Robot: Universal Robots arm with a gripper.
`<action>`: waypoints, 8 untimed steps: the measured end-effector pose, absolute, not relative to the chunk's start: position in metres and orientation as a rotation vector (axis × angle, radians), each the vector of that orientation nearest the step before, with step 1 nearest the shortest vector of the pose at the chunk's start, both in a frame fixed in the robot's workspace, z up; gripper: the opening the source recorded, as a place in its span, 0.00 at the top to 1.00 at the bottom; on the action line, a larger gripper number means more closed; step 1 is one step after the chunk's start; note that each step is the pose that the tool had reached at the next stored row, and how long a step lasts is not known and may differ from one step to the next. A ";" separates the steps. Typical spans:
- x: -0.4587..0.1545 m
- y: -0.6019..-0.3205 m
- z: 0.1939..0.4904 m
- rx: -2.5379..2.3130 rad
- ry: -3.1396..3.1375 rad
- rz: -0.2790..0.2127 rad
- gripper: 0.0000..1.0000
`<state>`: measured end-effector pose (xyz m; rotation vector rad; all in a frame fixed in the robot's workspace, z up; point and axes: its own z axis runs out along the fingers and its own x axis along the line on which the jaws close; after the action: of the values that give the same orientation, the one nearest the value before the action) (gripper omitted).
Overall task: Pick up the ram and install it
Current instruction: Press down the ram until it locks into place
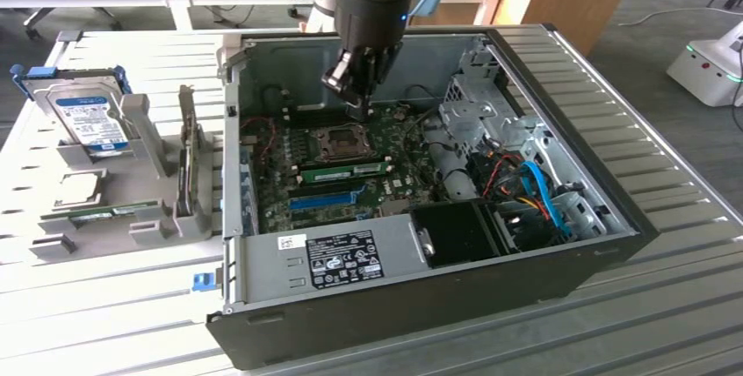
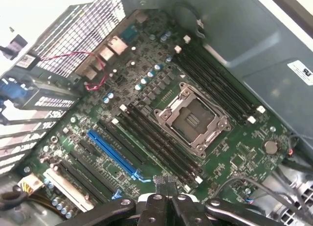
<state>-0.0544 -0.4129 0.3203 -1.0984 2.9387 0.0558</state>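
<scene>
a corrugated metal table point(image 1: 650, 115) carries an open black computer tower point(image 1: 488, 280). inside it, the black gripper point(image 1: 354, 89) hangs with fingers pinched together, seemingly empty, over the motherboard's silver processor socket point(image 2: 191, 117). one thin green ram stick point(image 1: 343, 169) sits slotted beside that socket; another point(image 1: 114, 212) lies in the grey holder point(image 1: 151, 158) outside. good seating, i judge, means pressing straight down, square to the slot.
</scene>
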 end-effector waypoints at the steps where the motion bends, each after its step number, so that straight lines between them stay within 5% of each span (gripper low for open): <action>1: -0.054 -0.413 0.320 -1.083 2.944 0.056 0.89; 8: -0.054 -0.413 0.320 -0.976 2.980 0.055 0.89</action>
<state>-0.0545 -0.4129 0.3202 -0.9761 2.9801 0.0555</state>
